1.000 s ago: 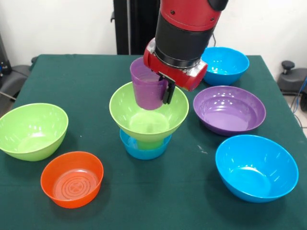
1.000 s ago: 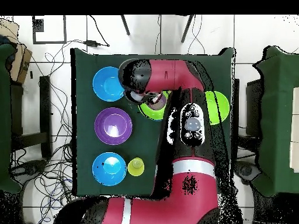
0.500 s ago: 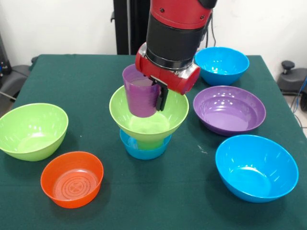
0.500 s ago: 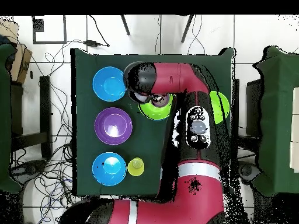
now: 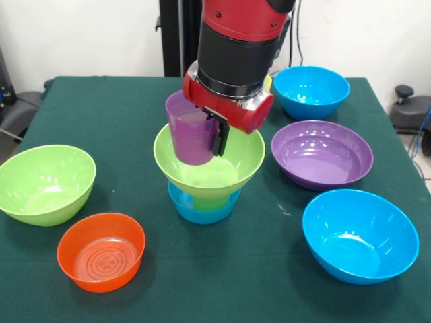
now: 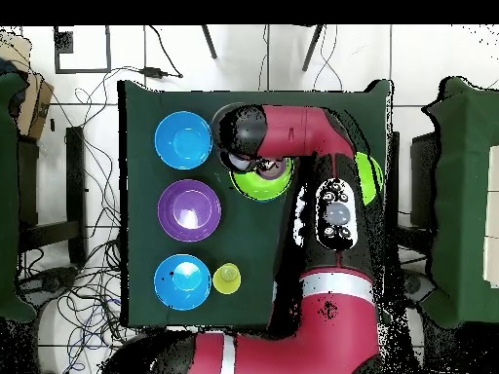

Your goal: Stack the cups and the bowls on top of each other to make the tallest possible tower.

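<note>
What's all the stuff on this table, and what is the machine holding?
Green bowls: two; one at the table's left, one atop the stack.
Blue bowls: three; front right, back right, a small one under the stack.
Purple bowl: one, right of the stack.
Orange bowl: one, front left.
Green cup: one, between the stacked bowls.
Yellow cup: one, beside a blue bowl.
Purple cup: one, held over the stack.
Table: one, dark green.
Robot hand: one, red and black, gripping the purple cup.
</note>
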